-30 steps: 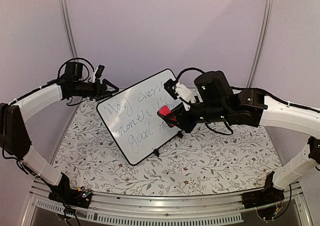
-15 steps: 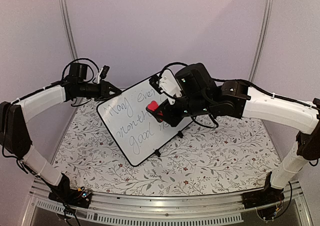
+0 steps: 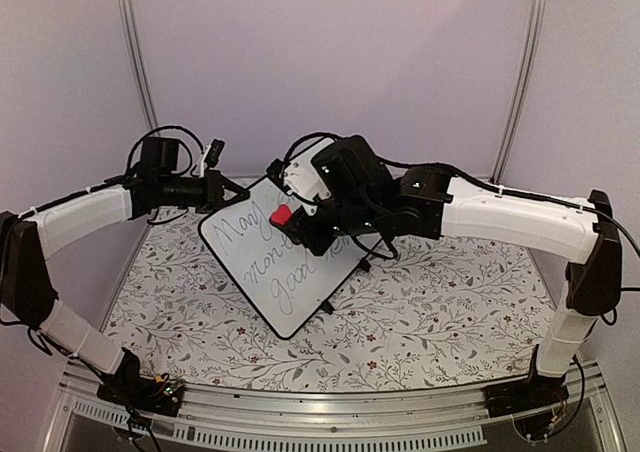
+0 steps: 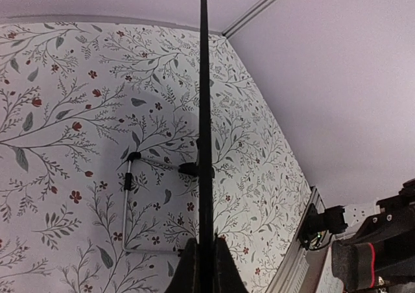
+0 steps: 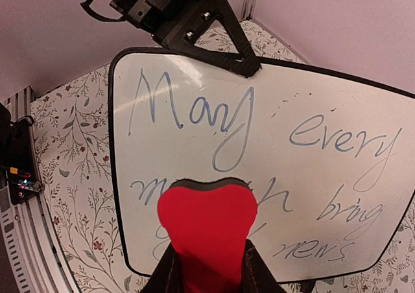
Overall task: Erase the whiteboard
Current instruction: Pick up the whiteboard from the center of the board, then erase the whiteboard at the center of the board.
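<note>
Your left gripper (image 3: 230, 186) is pinched shut on the whiteboard's (image 3: 272, 277) top edge, near the table's far-left corner. Your right gripper (image 3: 287, 219) clamps the red eraser (image 3: 281, 215) at the board's face; I can't tell if it's touching.

whiteboard (image 3: 275, 294): white, black frame, grey-blue writing | eraser (image 3: 281, 216): red | tablecloth (image 3: 430, 322): white, grey leaves, red flowers

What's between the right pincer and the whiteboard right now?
Only the red eraser, clamped in the right pincer, in front of the middle written line on the whiteboard. The right wrist view shows it; whether it touches, I can't tell.
</note>
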`<state>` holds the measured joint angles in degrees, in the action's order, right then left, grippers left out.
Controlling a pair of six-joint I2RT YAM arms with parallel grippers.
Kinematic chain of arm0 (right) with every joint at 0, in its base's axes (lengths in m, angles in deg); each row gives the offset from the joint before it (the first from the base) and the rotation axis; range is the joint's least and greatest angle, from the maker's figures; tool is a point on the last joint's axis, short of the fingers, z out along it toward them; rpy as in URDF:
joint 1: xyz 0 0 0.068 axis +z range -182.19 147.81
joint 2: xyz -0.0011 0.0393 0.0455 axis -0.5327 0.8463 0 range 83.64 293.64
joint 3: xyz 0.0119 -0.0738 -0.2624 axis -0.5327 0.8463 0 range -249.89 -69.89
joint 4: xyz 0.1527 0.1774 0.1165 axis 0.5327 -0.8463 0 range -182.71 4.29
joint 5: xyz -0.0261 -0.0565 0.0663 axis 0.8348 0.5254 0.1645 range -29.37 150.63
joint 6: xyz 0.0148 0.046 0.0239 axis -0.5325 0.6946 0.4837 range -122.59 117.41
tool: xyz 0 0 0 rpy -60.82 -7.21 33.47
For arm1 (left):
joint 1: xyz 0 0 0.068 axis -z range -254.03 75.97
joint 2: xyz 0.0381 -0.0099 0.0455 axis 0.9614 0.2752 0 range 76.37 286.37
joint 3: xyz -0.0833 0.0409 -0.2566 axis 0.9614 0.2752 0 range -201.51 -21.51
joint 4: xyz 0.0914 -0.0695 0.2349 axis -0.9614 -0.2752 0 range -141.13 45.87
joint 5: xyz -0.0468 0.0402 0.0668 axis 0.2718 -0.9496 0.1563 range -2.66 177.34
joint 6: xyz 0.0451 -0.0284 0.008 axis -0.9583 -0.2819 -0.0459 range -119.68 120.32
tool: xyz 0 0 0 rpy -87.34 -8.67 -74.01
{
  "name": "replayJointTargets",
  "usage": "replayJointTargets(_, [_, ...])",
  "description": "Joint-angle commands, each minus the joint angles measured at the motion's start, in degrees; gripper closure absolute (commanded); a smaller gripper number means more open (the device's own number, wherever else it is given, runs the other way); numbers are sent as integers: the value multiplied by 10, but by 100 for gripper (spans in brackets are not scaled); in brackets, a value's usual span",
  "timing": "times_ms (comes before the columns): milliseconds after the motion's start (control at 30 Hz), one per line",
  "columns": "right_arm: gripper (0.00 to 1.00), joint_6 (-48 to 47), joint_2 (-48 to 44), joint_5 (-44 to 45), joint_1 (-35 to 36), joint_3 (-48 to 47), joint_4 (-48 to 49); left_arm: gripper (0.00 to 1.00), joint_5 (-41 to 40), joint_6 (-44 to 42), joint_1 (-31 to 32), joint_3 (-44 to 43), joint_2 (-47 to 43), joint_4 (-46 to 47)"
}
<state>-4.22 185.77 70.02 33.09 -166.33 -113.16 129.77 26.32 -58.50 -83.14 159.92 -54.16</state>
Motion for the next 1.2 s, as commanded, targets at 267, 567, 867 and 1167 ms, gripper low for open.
replayJointTargets(267, [81,3,135,47,58,-121,13,100,-62,40,65,63,-43,65])
replayJointTargets(567, [82,66,185,55,68,-161,18,100,-58,45,67,77,-61,88])
replayJointTargets(867, [82,95,217,85,71,-192,27,100,-53,48,67,84,-67,116])
replayJointTargets(1167, [81,83,239,109,71,-217,38,100,-45,50,67,86,-65,122])
